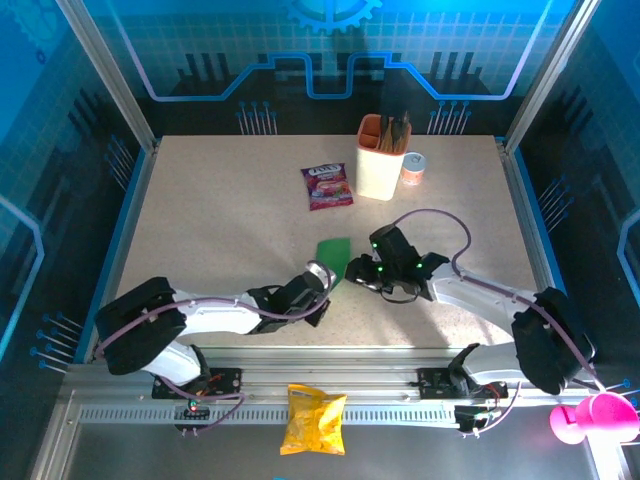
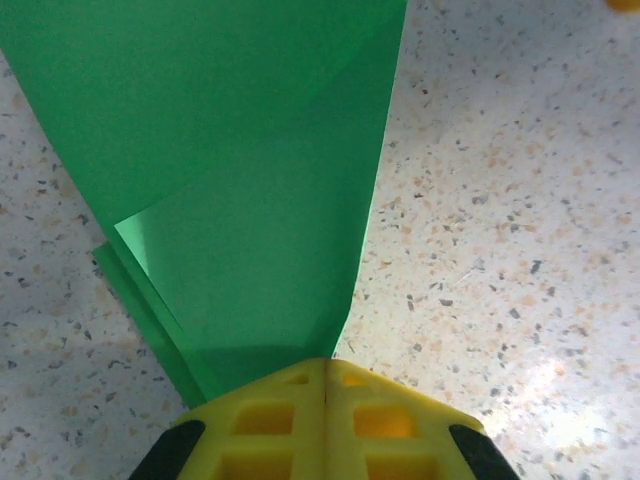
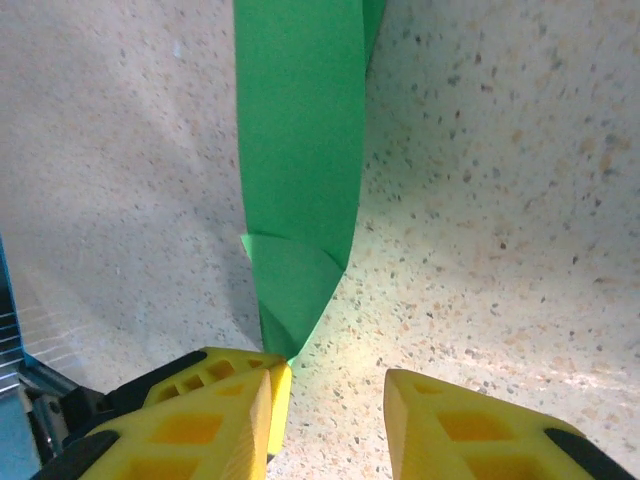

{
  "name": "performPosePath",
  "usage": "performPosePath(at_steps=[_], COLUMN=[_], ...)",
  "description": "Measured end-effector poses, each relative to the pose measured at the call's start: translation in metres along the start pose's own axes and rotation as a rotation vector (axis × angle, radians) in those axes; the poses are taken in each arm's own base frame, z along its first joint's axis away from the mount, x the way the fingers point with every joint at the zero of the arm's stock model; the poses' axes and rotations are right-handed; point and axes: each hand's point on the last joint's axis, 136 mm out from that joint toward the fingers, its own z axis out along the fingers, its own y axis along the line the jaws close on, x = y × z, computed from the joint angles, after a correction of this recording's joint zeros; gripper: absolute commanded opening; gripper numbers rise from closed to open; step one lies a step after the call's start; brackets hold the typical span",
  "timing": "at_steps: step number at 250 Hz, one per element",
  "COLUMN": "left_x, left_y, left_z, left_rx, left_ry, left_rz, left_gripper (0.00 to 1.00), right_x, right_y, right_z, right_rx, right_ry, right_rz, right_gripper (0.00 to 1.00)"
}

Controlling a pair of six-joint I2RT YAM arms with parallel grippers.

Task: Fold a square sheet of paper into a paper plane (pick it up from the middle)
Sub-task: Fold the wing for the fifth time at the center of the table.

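Just below mid-frame in the top view, the left tool is pinched shut on a folded end of the square sheet of paper, which lies on the surface. The right tool is narrowly parted at the paper's tip. The paper looks light, limp and easily creased, so it is probably best held by its folded edges.

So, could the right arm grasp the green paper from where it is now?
Probably yes: the right gripper is open and the green paper ends beside one finger, the left gripper's fingertips between, holding that same end.
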Motion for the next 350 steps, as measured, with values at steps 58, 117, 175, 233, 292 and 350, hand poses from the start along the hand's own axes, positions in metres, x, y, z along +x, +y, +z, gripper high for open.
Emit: performPosePath(at_steps=[58, 117, 175, 233, 292, 350], left_x=[-0.004, -0.004, -0.008, -0.002, -0.002, 0.000], left_y=[-0.001, -0.004, -0.005, -0.007, -0.008, -0.008], left_z=[-0.007, -0.010, -0.013, -0.011, -0.011, -0.010], left_rx=[0.157, 0.288, 0.342, 0.357, 0.358, 0.353], left_ry=[-0.012, -0.002, -0.008, 0.016, 0.018, 0.035], left_rz=[-0.163, -0.289, -0.332, -0.333, -0.329, -0.321], left_gripper=[0.00, 0.00, 0.00, 0.00, 0.00, 0.16], right_x=[-0.018, -0.046, -0.038, -0.010, 0.003, 0.003], right_y=[-0.005, 0.009, 0.013, 0.026, 0.010, 0.011], right_z=[-0.009, -0.007, 0.002, 0.024, 0.050, 0.051], right_rx=[0.033, 0.024, 0.002, -0.033, 0.023, 0.021], right_ry=[-0.019, -0.027, 0.032, 0.112, 0.174, 0.166], right_rz=[-0.027, -0.112, -0.143, -0.150, -0.100, -0.082], right_gripper=[0.36, 0.36, 0.49, 0.48, 0.26, 0.00])
